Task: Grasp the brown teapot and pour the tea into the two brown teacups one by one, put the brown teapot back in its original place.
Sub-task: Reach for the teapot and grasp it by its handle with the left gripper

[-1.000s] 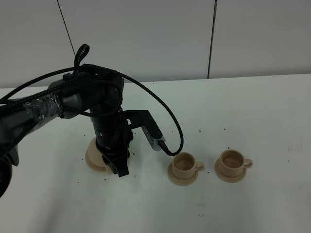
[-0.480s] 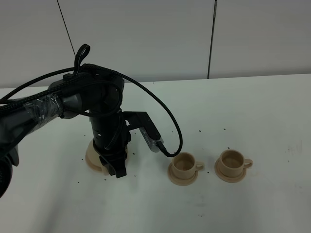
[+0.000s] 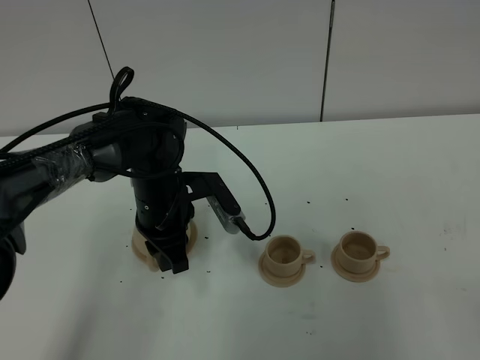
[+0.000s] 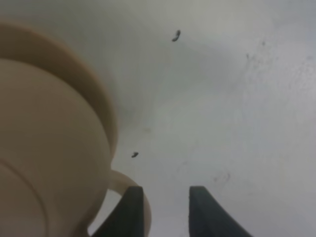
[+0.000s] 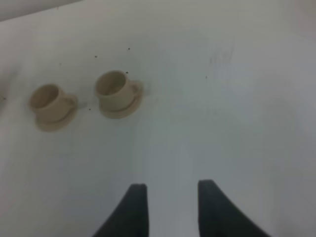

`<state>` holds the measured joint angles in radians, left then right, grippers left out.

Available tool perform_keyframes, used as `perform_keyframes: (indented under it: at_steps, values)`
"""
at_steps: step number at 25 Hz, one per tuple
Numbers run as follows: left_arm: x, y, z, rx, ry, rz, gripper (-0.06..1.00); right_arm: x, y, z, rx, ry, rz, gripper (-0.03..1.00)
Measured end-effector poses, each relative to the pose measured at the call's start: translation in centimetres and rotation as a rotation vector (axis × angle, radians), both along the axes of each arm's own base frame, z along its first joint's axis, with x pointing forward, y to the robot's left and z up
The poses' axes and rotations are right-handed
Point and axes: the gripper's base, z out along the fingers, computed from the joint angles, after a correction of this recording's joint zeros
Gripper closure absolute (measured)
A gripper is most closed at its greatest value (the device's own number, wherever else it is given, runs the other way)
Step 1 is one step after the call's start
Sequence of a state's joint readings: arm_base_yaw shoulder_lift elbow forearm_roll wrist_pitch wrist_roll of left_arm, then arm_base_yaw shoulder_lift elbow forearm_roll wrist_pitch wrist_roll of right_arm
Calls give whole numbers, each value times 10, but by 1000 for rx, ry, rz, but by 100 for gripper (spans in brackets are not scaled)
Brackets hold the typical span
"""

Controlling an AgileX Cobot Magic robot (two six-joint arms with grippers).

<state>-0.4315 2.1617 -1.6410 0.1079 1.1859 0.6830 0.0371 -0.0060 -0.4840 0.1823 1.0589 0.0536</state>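
The left end effector [image 4: 165, 190] hangs low over the brown teapot [image 4: 49, 148] with its two dark fingers apart. In the left wrist view one finger is inside the loop handle [image 4: 129, 181] and the other is outside it, with bare table [image 3: 390, 172] showing between the handle and this second finger, so the handle is between the fingers but is not clamped. The teapot is at the lower left of the high view, on a wide saucer [image 3: 139, 253], and the black arm covers most of it there. What is in the pot I cannot tell. The two brown teacups are at the lower middle and lower right of the high view, well apart from the pot. The left cup [image 3: 283, 253] and the right cup [image 3: 358, 247] are near each other, upright, each on its own small saucer, with the handles turned to the right of the frame. Inside them I see only the tan colour of the ceramic. The right end effector [image 5: 172, 185] is released, its fingers apart above bare table with nothing between them. Small dark specks [image 4: 176, 35] lie on the white table around the pot and the cups.
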Motion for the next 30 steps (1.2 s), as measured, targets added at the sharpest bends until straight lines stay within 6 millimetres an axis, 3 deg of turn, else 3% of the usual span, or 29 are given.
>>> perform_keyframes:
  at_steps: [19,30]
  values:
    - [8,18,0,38,-20,45,65,0,0,0,0,0,0,72]
    - [5,14,1,-20,2,78,65,0,0,0,0,0,0,72]
